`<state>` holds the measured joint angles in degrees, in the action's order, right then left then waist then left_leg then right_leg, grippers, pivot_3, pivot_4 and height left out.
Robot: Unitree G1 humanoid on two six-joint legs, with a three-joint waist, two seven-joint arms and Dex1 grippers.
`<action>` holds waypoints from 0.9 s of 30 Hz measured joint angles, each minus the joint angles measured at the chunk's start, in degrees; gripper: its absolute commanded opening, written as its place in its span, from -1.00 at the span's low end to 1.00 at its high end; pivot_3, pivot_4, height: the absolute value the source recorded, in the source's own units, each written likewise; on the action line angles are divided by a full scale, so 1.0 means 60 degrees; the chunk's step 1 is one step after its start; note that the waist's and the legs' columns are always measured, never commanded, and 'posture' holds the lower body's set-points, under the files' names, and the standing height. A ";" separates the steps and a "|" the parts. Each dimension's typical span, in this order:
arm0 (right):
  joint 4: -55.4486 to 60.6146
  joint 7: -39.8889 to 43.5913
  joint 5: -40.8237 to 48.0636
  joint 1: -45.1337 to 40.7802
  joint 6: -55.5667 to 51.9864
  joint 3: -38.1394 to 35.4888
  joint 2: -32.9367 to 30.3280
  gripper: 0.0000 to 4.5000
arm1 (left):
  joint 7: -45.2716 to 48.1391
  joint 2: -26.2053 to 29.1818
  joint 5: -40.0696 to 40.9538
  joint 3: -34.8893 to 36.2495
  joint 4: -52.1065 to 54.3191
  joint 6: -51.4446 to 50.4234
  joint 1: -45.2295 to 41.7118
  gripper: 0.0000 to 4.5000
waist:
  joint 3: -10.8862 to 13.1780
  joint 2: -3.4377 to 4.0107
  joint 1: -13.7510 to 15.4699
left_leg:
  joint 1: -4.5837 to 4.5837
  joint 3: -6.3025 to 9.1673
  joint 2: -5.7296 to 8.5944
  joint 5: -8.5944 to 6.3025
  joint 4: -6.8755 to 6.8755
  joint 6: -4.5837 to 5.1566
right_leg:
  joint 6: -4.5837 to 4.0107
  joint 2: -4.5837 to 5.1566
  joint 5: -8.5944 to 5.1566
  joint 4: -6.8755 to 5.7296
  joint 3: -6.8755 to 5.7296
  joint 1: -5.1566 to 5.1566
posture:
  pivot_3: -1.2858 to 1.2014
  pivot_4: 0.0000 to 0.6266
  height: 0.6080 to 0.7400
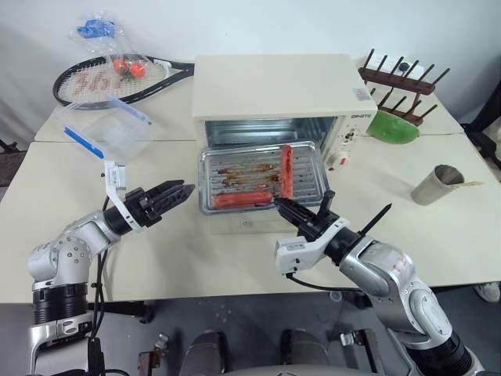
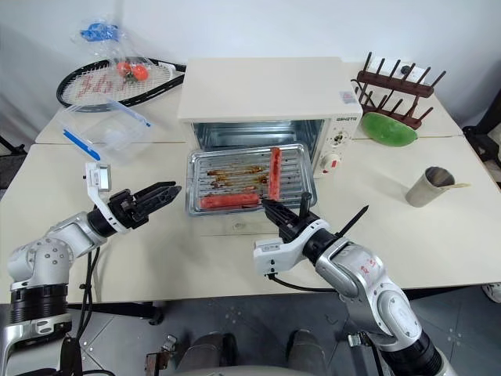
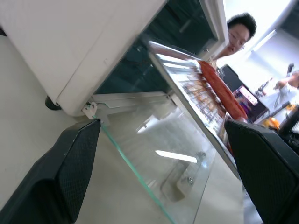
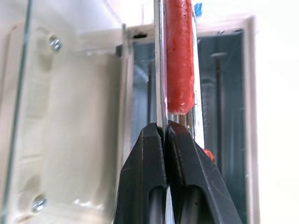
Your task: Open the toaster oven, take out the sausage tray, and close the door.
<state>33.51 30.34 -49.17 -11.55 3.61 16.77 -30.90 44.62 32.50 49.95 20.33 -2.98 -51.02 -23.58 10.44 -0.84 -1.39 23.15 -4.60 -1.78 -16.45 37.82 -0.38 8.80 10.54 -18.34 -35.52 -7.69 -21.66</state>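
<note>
We see the toaster oven (image 1: 274, 86), a boxy cream-white appliance with a flat matte top, standing at the middle of a pale, smooth desk (image 1: 438, 235) set against a white wall. Its door (image 3: 159, 154), a clear glass panel, lies folded down flat toward us, with the cream bar handle at its near edge. The sausage tray (image 1: 262, 178), a shallow rectangle of shiny ridged metal streaked with brown grease, sits drawn out of the oven mouth above the lowered door, its long axis running left to right across the oven front. One red sausage (image 1: 286, 170) lies front to back near the tray's right end; another (image 1: 243, 199) lies lengthwise along the near edge.

The right gripper (image 1: 279, 205) is clamped on the tray's near rim, its black fingers (image 4: 154, 177) pinched together on the thin metal edge just below a sausage tip. The left gripper (image 1: 174, 196) hangs spread wide off the tray's left side, holding nothing, its textured fingers (image 3: 70, 172) apart.

A clear plastic box (image 1: 106, 125) with a blue edge and a tennis racket (image 1: 117, 78) lie at the left rear. On the right stand a dark wooden peg rack (image 1: 401, 82), a green object (image 1: 393, 127) and a metal cup (image 1: 437, 185). A person appears beyond the desk in the left wrist view.
</note>
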 measured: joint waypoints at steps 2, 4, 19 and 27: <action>0.0020 -0.0018 0.0214 0.0139 0.0238 -0.0129 -0.0005 -1.00 | -0.0156 -0.0004 0.0125 0.0002 0.0079 -0.0271 -0.0016 0.99 | 0.0000 -0.0001 0.0014 | 0.0000 0.0001 0.0000 0.0000 0.0003 0.0000 | 0.0000 0.0000 0.0000 0.0000 0.0000 0.0003 | 0.03 -0.52 1.00; 0.0025 -0.0051 0.0460 0.0224 0.0502 -0.0303 -0.0130 -1.00 | -0.0506 -0.0092 0.0563 0.0146 0.0098 -0.0834 -0.0105 0.99 | 0.0001 -0.0003 0.0023 | 0.0000 0.0003 0.0000 0.0000 0.0009 0.0000 | 0.0000 0.0000 0.0000 0.0000 0.0002 0.0005 | 0.03 -0.52 1.00; 0.0018 -0.0197 0.0951 0.0565 0.1859 -0.0801 -0.0482 -1.00 | -0.3670 -0.0632 0.3992 0.0993 -0.1337 -0.5871 -0.1853 0.99 | 0.0004 -0.0010 0.0121 | -0.0003 0.0014 0.0001 0.0000 0.0023 0.0000 | 0.0000 -0.0002 0.0000 -0.0009 0.0009 0.0012 | 0.03 -0.52 1.00; 0.0004 -0.0194 0.0953 0.0566 0.1944 -0.0988 -0.0482 -1.00 | -0.4989 -0.0910 0.5075 0.1490 -0.2294 -0.6760 -0.2099 0.62 | 0.0003 -0.0012 0.0213 | -0.0005 0.0011 0.0002 0.0000 0.0026 0.0000 | 0.0000 -0.0001 0.0000 -0.0010 0.0015 0.0013 | 0.03 -0.52 1.00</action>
<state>33.54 29.17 -43.45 -8.16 15.28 10.84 -33.80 14.68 27.04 80.40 29.27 -16.74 -91.58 -36.17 10.46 -0.92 -0.11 23.11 -4.53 -1.77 -16.45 37.97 -0.38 8.80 10.53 -18.34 -35.58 -7.60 -21.58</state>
